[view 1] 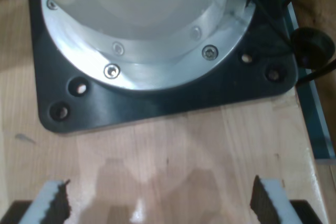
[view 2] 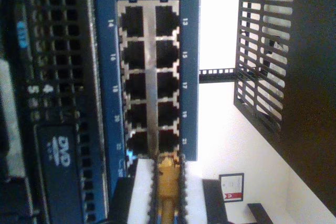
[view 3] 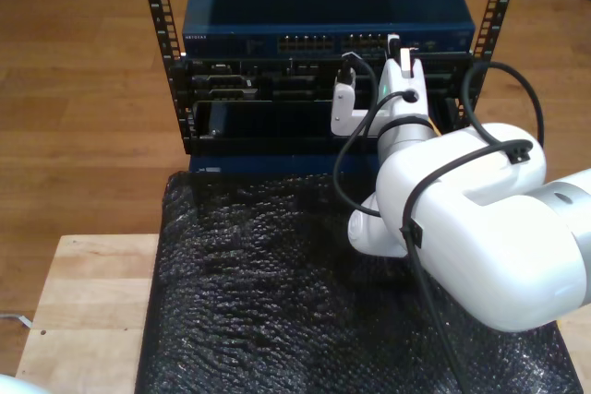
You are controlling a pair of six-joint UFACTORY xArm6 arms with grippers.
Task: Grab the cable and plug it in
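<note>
The cable (view 2: 167,187) sits pinched between the closed jaws of my second gripper (view 2: 167,169), its long axis running straight ahead out of them toward the blue switch (view 2: 191,51). Its tip lies just short of the lowest pair of ports (view 2: 152,141), roughly in line with the right-hand one. We judge the push must go forward along that axis. My first gripper (view 1: 160,203) hangs wide open and empty over the wooden table (view 1: 173,145), beside an arm's base plate (view 1: 157,100).
</note>
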